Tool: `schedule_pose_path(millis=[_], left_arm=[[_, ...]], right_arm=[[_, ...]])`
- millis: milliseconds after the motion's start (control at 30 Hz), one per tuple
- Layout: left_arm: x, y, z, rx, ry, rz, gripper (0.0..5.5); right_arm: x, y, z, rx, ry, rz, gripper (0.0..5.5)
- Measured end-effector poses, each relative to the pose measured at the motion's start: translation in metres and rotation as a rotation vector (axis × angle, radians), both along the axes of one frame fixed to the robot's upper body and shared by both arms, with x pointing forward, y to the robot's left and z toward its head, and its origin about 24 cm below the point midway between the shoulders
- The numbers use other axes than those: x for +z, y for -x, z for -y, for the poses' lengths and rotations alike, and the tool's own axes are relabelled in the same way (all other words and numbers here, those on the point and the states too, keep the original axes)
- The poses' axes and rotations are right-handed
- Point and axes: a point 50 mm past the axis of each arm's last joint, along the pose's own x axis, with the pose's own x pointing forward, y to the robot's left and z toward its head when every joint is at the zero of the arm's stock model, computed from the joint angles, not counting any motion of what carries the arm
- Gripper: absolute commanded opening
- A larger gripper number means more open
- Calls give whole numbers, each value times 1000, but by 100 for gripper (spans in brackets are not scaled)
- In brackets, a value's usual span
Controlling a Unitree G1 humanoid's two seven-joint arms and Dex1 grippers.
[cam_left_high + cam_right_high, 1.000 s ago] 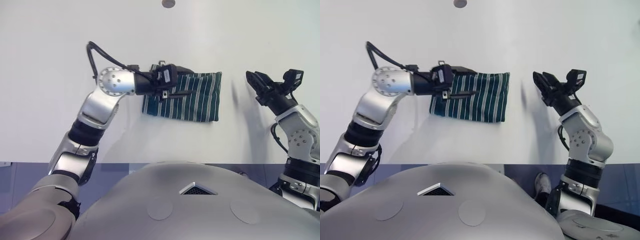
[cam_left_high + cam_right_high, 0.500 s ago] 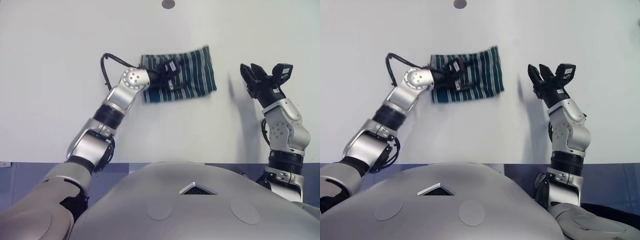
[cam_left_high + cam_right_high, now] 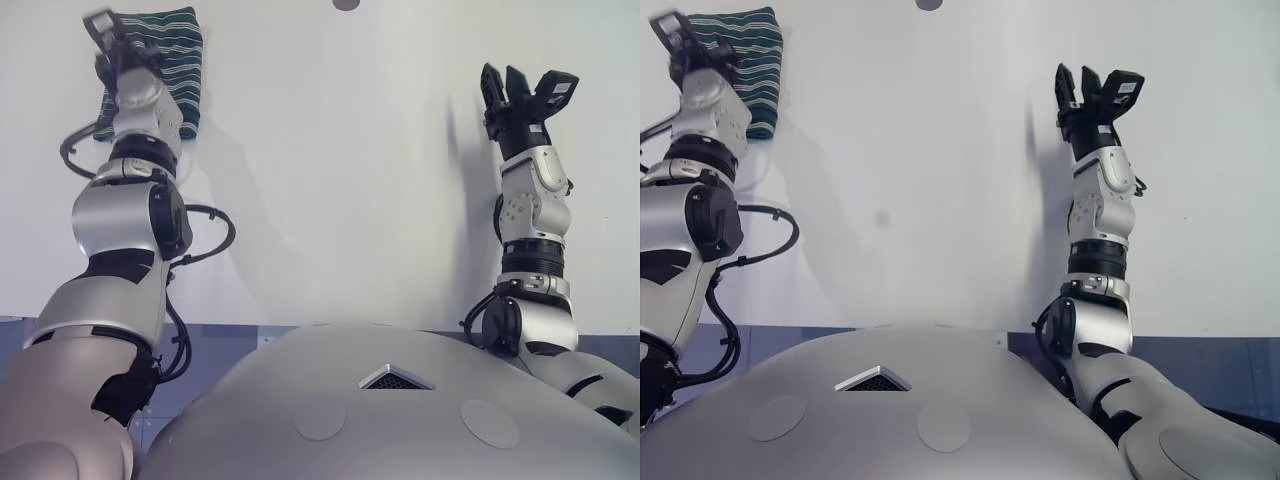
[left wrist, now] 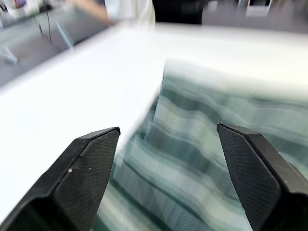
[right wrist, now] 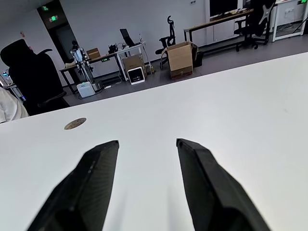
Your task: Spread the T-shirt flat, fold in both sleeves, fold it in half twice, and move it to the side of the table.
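Left fingers (image 4: pixel 86 178) spread over the folded T-shirt (image 4: pixel 192 159); right fingers (image 5: pixel 96 187) spread above the table (image 5: pixel 216 110), grommet (image 5: pixel 75 123) beyond.

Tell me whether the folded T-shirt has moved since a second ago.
Yes. The T-shirt has slid toward the robot's left and farther away: it lay below the table's round grommet, now well left of it.

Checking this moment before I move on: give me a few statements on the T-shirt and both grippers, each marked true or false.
1. The folded T-shirt lies at the left side of the table. True.
2. The left gripper is shut on the T-shirt. False: its fingers stand apart over the cloth.
3. The right gripper is open. True.
4. The right gripper touches the T-shirt. False: it is far from it, over the table's right side.
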Motion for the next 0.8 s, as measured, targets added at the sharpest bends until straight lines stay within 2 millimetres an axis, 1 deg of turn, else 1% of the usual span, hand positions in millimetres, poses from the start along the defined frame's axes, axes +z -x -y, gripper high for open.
schedule_pose_path(millis=[33,67,100,133,167,200,233,267,300,333,367,467,533,600,700,800], left_arm=[[27,-11,10,-54,-22,134,371],[49,-17,19,-97,-47,236,371],[72,-19,33,-155,-77,366,371],[89,-13,51,-223,-110,507,371],[93,-6,63,-279,-124,575,371],[85,7,84,-399,-127,630,371],[69,17,99,-487,-99,622,371],[45,29,117,-580,-55,579,371],[30,38,127,-630,-27,551,371],[29,42,132,-640,-14,558,371],[34,44,136,-640,-5,588,371],[45,49,138,-597,0,644,371],[43,53,130,-550,-9,637,371],[39,55,125,-513,-9,612,371],[39,56,121,-463,-24,609,371],[44,56,120,-458,-36,601,371]], right_arm=[[4,0,3,-44,20,44,226],[9,0,5,-71,41,83,226],[15,-3,5,-101,69,129,226],[24,-6,1,-128,104,188,226],[29,-8,-5,-139,135,221,226],[38,-13,-16,-142,223,282,226],[47,-18,-26,-131,280,334,226],[58,-25,-39,-110,337,401,226],[63,-27,-46,-98,368,434,226],[62,-27,-49,-90,388,438,226],[62,-27,-54,-71,401,451,226],[61,-31,-60,-20,408,453,226],[65,-37,-67,29,409,468,226],[68,-39,-70,46,411,476,226],[63,-39,-73,58,404,458,226],[62,-39,-77,85,402,456,226]])
